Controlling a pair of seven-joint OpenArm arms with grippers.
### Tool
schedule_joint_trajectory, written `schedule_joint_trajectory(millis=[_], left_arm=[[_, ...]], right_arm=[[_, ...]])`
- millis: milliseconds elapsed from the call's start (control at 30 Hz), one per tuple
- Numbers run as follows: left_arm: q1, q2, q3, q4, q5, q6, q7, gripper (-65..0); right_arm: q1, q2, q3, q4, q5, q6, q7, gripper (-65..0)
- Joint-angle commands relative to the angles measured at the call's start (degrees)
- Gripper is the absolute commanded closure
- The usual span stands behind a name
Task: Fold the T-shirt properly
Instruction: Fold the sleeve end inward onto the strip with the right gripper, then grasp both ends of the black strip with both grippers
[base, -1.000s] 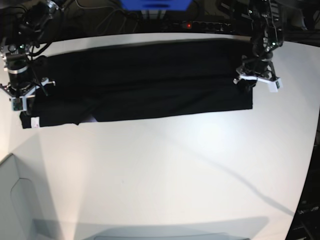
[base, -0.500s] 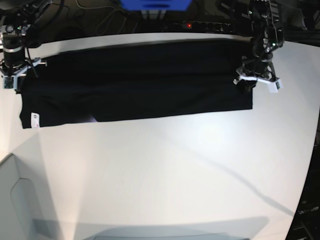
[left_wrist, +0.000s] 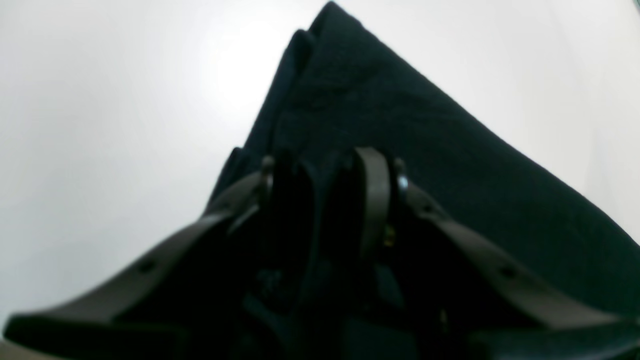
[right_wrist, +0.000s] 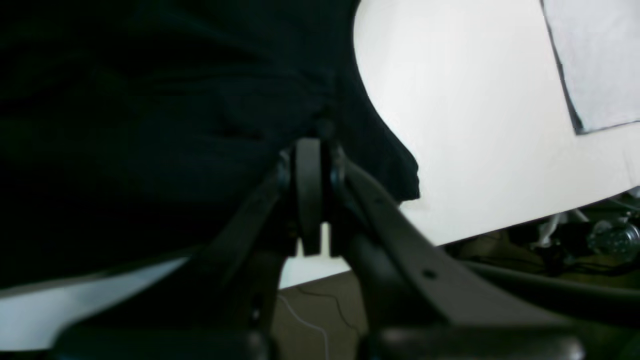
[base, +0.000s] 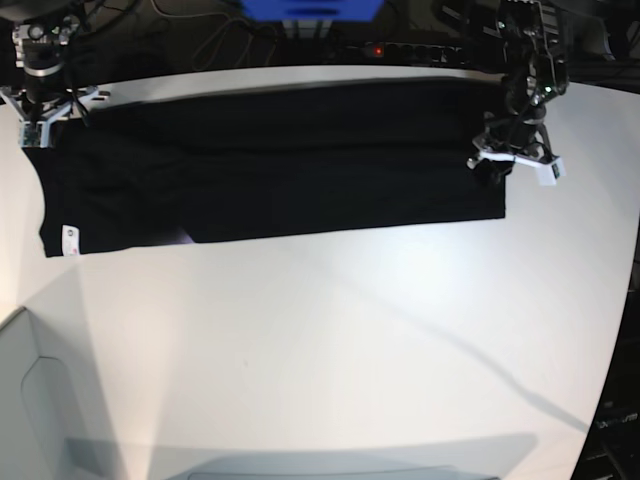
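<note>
The T-shirt (base: 300, 165) is lying lengthwise across the bench (base: 350, 340), only the right fingers clamping cloth: right fingers (base: 42, 105) pinching 1 end, left fingers (base: 495, 165) part open above the other.

setting: robotics lab bench. plain white table (base: 330, 340), two mounted robot arms, tangled black cables (base: 200, 35) and a power strip (base: 410, 50) behind it.

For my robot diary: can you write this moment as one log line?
shirt: flat on table | left pincer: part open above shirt | right pincer: shut on shirt
</note>
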Motion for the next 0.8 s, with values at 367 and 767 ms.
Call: schedule_joint_trajectory(millis=[367, 767], left_arm=[[0.3, -2.1, -0.3, 0.5, -0.1, 0.3, 0.1, -20.4], [1.2, -2.1, -0.3, 0.5, -0.1, 0.3, 0.1, -20.4]], right_arm=[[8.4, 1.7, -0.4, 0.7, 0.6, -0.1, 0.9, 0.0], [15.4, 7.0, -0.1, -13.6, 0.4, -0.1, 0.9, 0.0]])
